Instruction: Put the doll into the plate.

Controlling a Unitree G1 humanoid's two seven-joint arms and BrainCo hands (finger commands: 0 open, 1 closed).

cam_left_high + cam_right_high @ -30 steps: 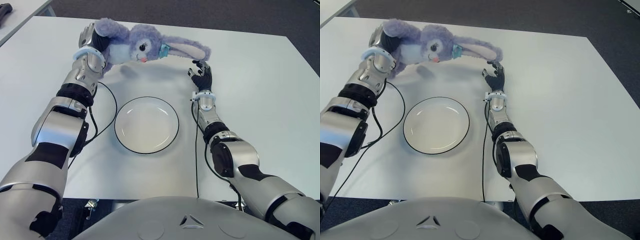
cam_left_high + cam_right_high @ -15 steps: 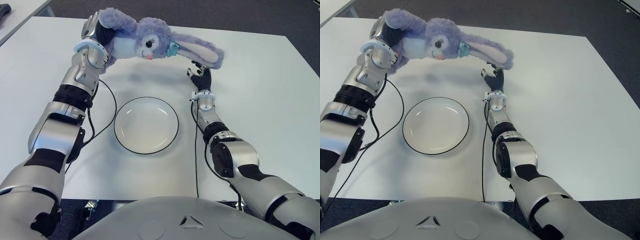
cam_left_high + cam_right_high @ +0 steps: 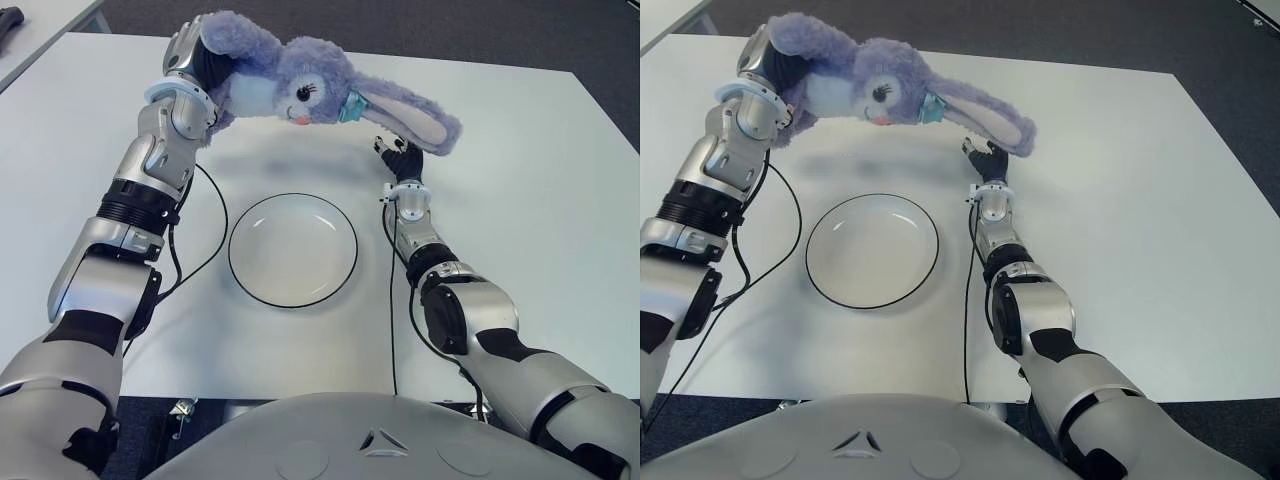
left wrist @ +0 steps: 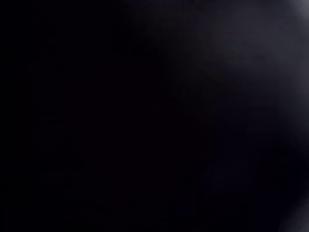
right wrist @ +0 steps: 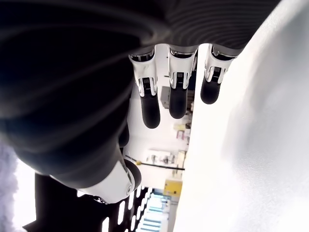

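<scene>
A purple plush rabbit doll (image 3: 300, 88) hangs in the air above the far part of the white table (image 3: 520, 200). My left hand (image 3: 192, 62) is shut on its body at the far left. Its long ears (image 3: 415, 118) droop to the right, over my right hand. The white plate (image 3: 293, 249) with a dark rim lies empty on the table, nearer to me than the doll. My right hand (image 3: 403, 160) shows just right of the plate's far side, fingers relaxed and holding nothing. The left wrist view is fully dark.
Black cables (image 3: 205, 250) run along both forearms over the table beside the plate. Another table's corner (image 3: 40, 25) shows at the far left. Dark floor lies beyond the far edge.
My left hand has lifted the doll higher and carried it to the right; the ears now hang over my right hand. The right hand has stayed in place.
</scene>
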